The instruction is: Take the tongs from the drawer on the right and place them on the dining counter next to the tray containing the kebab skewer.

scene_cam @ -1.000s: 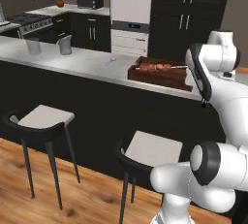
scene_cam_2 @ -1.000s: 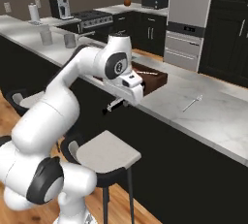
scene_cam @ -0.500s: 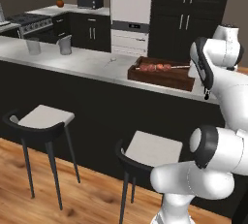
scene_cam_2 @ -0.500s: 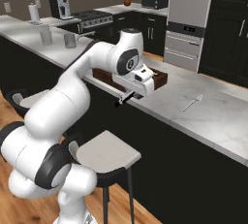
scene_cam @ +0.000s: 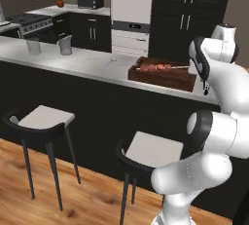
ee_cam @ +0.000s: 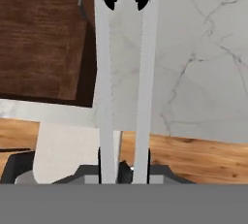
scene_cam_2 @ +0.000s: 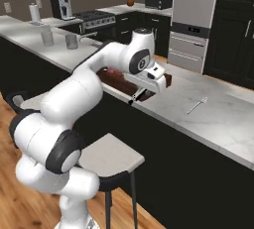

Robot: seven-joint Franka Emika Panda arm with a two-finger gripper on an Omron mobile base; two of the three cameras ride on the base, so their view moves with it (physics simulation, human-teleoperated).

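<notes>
Gripper (ee_cam: 124,167): clamped on the tongs (ee_cam: 127,72), since carried rightward past the tray (ee_cam: 43,34), above the dining counter (ee_cam: 203,63).

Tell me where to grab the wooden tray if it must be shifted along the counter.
Grip the tray's low raised rim at a short end, coming straight down astride the rim wall. It lies flat on the dining counter and looks too wide to span, and the kebab skewer runs lengthwise along its middle, so the ends probably leave most room.
</notes>
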